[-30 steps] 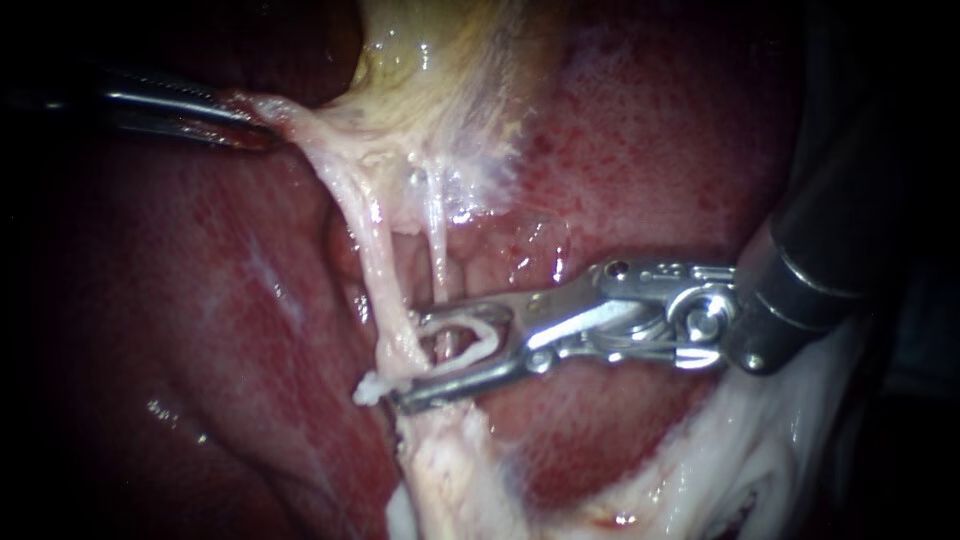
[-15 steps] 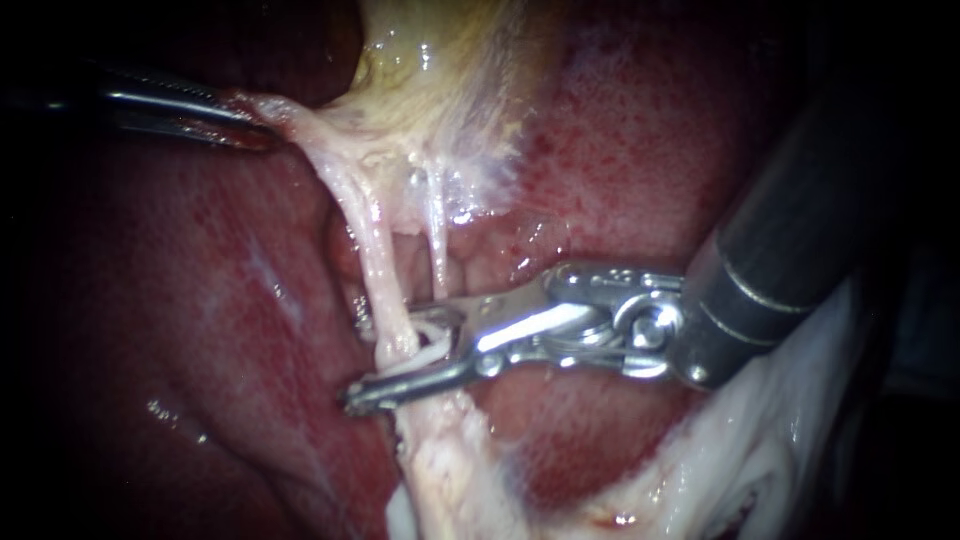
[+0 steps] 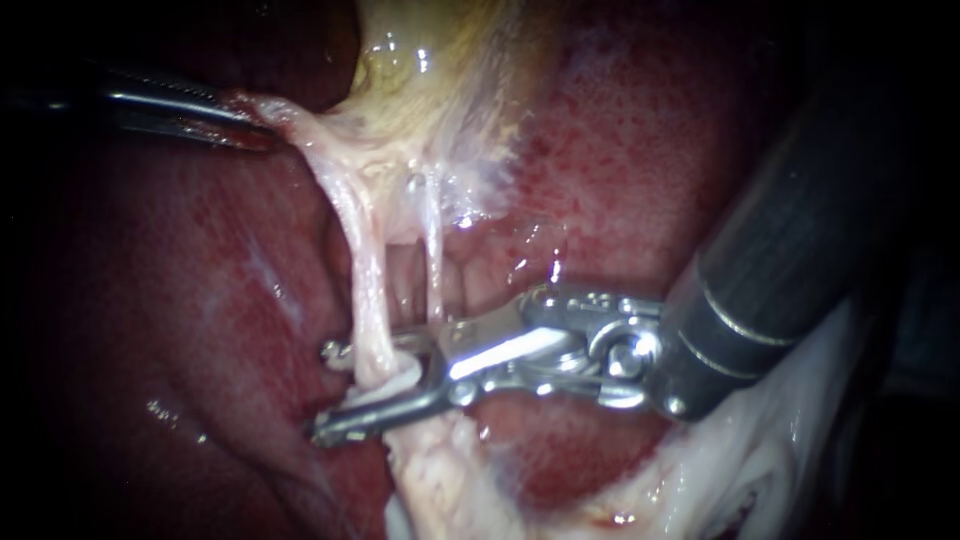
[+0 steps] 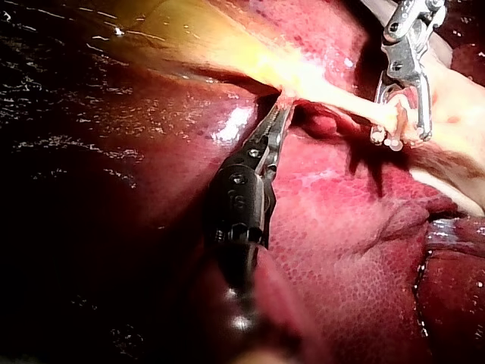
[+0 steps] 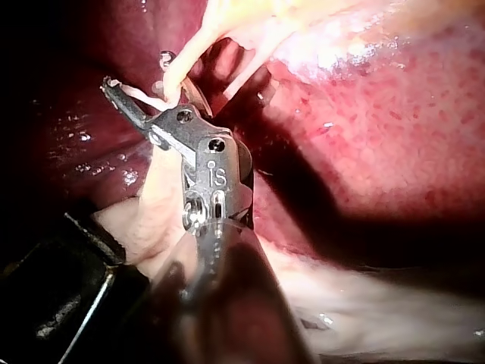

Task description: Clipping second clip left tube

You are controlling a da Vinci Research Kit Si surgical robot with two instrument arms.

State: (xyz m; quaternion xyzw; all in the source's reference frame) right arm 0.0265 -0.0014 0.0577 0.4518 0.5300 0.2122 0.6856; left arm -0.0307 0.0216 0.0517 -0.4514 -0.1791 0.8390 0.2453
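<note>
Two instruments are sharing the job. Left instrument (image 3: 255, 125) is coming in from the left, its hand closed, jaws gripping the pale tissue (image 3: 310, 150) at the gallbladder (image 3: 430, 60) edge and drawing it leftward. Judging by the tautness, that pull is stretching the left tube (image 3: 365, 280) and the thinner right tube (image 3: 433, 270) clear of the liver (image 3: 200, 300), making room to work.

Right instrument (image 3: 323, 393) is reaching in from the right, its hand open. Its jaws are standing apart and straddling the left tube low down, with a white clip (image 3: 405, 378) sitting between them beside the tube. Nothing is looking squeezed yet. Right tube is lying outside the jaws, on their right.

Endoscope view is showing both tubes and the gap between the jaws, but the left hand's bite is sitting half in shadow there. Left wrist view is showing that bite plainly. Right wrist view is showing the tube crossing between the jaws with the tips poking past it, so the span is looking complete.
</note>
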